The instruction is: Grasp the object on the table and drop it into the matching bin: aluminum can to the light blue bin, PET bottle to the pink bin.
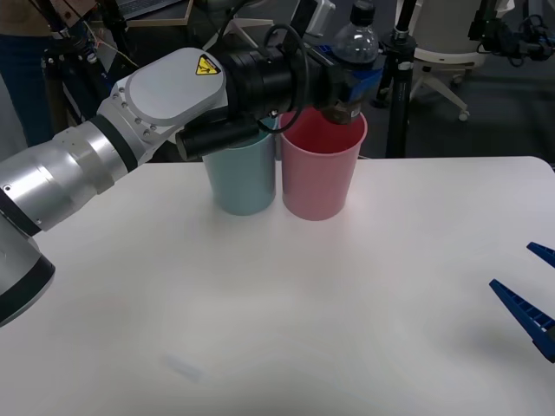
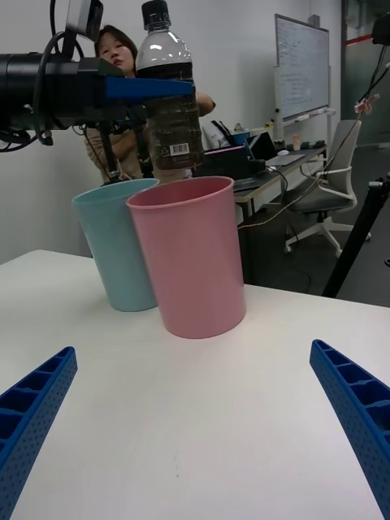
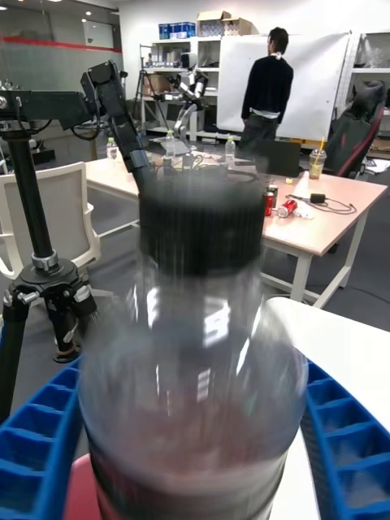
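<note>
**PET bottle being released right over the pink bin**

Left gripper point(image 1: 354, 76) out at the far side of the table point(image 1: 260, 329), blue ribbed fingers point(image 3: 36, 439) opening on both sides of the PET bottle point(image 1: 355, 43). Bottle upright, black cap on top, clear shoulders, dark lower part poking down below the fingers. Hanging in the air directly above the mouth of the pink bin point(image 1: 321, 173), bottom of the bottle just above the rim in the right wrist view, not touching it as far as can be told. In the left wrist view, bottle point(image 3: 195, 366) right up against the lens and smeared, a sliver of pink rim point(image 3: 77, 496) peeking out underneath.

Light blue bin point(image 1: 241, 178) standing just beside the pink one on the robot's left, rims about touching, both upright on the white tabletop. Same pair in the right wrist view: pink bin point(image 2: 191, 256) in front, light blue bin point(image 2: 114, 244) behind it, bottle point(image 2: 169, 89) next to a blue finger point(image 2: 150, 88) over the pink one.

Right gripper point(image 1: 533, 299) parked well above the table at the near right edge, well apart from the bins, fingers point(image 2: 357, 406) spread wide with nothing between them.
</note>
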Motion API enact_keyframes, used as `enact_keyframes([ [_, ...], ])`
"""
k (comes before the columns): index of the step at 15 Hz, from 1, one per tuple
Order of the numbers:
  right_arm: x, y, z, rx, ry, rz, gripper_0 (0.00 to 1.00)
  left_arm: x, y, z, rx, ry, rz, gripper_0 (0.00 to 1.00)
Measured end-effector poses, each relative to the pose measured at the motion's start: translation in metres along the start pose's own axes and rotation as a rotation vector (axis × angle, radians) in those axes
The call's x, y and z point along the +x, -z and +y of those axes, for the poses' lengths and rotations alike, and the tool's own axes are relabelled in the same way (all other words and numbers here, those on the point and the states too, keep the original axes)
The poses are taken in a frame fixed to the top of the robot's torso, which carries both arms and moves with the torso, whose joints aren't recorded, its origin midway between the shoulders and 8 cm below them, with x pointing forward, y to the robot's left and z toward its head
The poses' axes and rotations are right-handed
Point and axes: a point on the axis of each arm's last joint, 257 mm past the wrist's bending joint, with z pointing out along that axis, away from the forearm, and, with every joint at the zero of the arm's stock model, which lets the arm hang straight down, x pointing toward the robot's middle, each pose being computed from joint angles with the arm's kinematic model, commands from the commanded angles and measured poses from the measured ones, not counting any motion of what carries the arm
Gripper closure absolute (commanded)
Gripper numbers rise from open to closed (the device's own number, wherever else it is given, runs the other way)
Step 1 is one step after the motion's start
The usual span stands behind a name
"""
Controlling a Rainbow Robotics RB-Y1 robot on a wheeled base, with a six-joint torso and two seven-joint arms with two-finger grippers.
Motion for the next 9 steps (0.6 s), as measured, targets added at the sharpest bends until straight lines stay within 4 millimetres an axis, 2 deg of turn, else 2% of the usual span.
enact_keyframes([
  [9, 0.0, 0.0, 0.0, 0.0, 0.0, 0.0, 0.0, -0.0044, 0.0002, -0.0002, 0.003, 0.012, -0.008, 0.0],
])
